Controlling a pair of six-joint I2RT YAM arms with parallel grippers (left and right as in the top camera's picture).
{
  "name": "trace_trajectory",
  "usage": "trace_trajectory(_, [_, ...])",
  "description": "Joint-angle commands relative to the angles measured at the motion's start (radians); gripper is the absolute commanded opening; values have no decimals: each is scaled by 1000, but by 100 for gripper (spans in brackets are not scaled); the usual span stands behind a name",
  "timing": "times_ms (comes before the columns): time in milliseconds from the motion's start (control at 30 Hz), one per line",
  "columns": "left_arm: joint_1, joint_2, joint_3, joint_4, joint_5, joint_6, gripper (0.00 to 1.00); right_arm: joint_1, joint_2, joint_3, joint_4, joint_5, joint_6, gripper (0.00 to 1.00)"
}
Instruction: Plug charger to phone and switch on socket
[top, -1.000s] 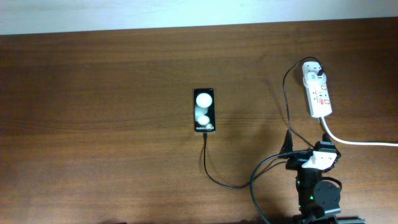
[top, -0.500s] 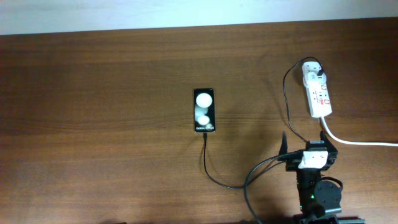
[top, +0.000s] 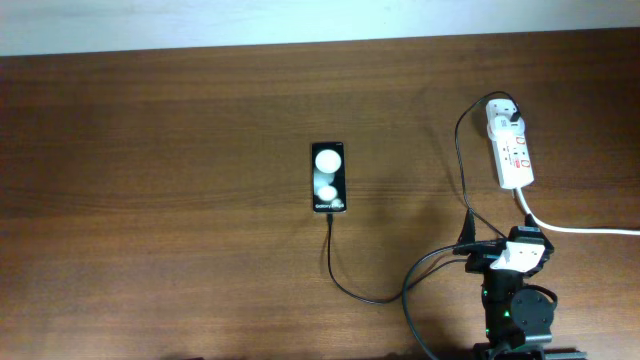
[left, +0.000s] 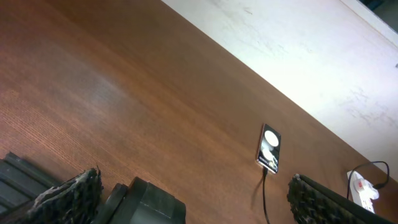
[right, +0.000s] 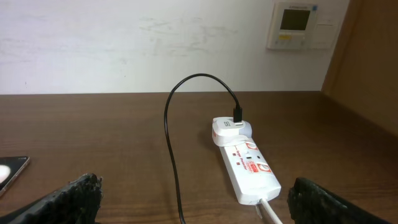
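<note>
The black phone (top: 329, 177) lies face up mid-table, also in the left wrist view (left: 270, 148) and at the left edge of the right wrist view (right: 9, 172). The thin black charger cable (top: 345, 288) meets the phone's near end, loops along the table and rises to the white adapter (top: 499, 111) (right: 231, 129) seated in the white socket (top: 512, 156) (right: 250, 168). My right gripper (top: 498, 243) (right: 193, 194) is open and empty, just short of the socket's near end. My left gripper (left: 193, 199) is open and empty, far left of the phone and out of the overhead view.
The socket's thick white cord (top: 580, 229) runs off the right edge of the table. A pale wall (right: 124, 43) with a small wall panel (right: 300, 23) stands behind the table's far edge. A wooden side panel (right: 373, 93) rises at the right.
My right gripper swung slightly left, then back right. The phone, cable and socket have not moved.
</note>
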Motion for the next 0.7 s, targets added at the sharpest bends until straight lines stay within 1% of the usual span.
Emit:
trace_trajectory(0, [-5,-5,3,0,10,1,99,-3,-7,-5,-9,1,9,99])
trace_trajectory(400, [-17,-5,2,0,6,2,99,-3,-6,-5,-9,1,9,99])
trace_trajectory(500, [-17,-5,-6,8,-1,19,99,-3,-6,-5,-9,1,9,99])
trace_trajectory(567, [-18,-5,-65,76,-2,21,99,-3,-6,-5,-9,1,9,99])
trace_trajectory(667, [-18,-5,-151,196,-1,71,99,-3,-6,-5,-9,1,9,99])
